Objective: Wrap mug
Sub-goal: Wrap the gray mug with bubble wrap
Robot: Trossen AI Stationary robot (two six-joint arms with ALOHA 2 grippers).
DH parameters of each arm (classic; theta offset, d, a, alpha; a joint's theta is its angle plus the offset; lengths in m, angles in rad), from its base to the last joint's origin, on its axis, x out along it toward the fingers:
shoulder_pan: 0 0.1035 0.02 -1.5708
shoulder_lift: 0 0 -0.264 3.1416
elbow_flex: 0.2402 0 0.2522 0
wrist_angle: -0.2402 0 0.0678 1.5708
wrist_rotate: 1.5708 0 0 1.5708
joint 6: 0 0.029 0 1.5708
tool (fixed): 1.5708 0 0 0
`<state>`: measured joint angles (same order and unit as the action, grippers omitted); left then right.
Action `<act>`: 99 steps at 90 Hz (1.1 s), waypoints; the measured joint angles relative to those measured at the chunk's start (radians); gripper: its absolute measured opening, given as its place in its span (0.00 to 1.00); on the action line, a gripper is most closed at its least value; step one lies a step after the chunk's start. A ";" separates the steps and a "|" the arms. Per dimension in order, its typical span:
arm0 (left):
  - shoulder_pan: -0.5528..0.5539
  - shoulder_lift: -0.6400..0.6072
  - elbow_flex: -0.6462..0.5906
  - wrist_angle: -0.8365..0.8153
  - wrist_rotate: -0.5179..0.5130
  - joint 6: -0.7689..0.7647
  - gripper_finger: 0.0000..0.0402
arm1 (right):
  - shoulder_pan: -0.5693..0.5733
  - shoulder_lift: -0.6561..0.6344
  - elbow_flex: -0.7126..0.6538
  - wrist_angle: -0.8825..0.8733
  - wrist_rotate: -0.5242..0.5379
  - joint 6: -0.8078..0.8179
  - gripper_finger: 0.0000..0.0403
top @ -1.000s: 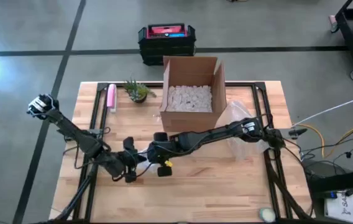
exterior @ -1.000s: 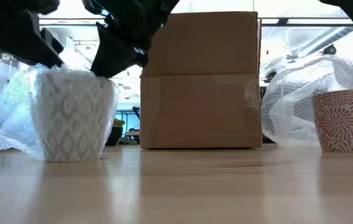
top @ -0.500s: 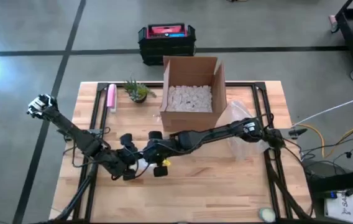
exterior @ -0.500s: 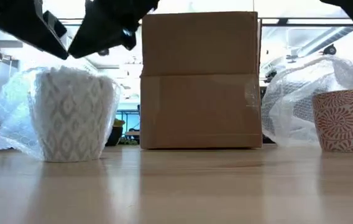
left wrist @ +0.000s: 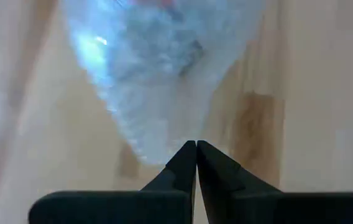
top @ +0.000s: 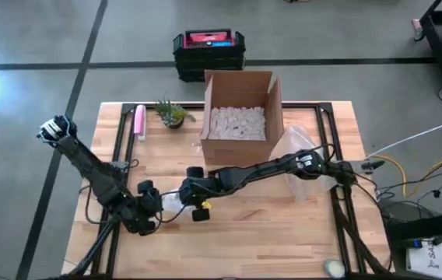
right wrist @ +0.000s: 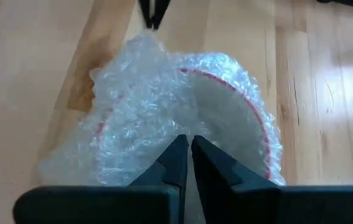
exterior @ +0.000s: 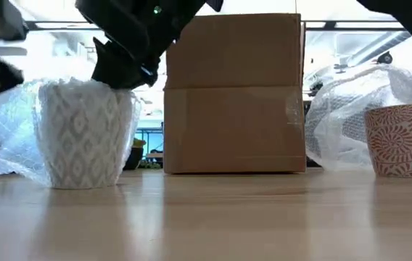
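Open cardboard box (top: 238,117) at counter (top: 283,225) back edge, filled with white packing peanuts (top: 236,123). Patterned white mug (exterior: 85,134) near front-left area, half-draped in bubble wrap (right wrist: 164,118). Right gripper (top: 186,192) jaws pinched on the wrap at the mug rim. Left gripper (top: 161,208) jaws closed just off wrap's edge. Second red-patterned cup (exterior: 400,139) in loose wrap, right side.

Near half of tabletop (top: 283,233) bare, wide passage across whole front edge. Cardboard box (top: 238,117) blocks centre rear. Loose bubble wrap (top: 299,159) and patterned cup (exterior: 400,140) crowd space right of box. Pink object (top: 139,120) and small plant (top: 172,113) occupy rear left. Right arm lies across middle, barring straight path from front to box. Wrapped mug (exterior: 84,134) sits left of centre; open strip between mug and box.
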<state>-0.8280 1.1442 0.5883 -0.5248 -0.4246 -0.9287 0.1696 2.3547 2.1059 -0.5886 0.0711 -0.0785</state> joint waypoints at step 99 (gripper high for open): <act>0.089 -0.006 0.099 0.067 -0.230 0.304 0.00 | 0.010 0.002 -0.001 0.057 -0.007 -0.025 0.03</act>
<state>-0.7395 1.1381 0.6869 -0.4576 -0.6544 -0.6250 0.1799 2.3569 2.1050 -0.5320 0.0639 -0.1034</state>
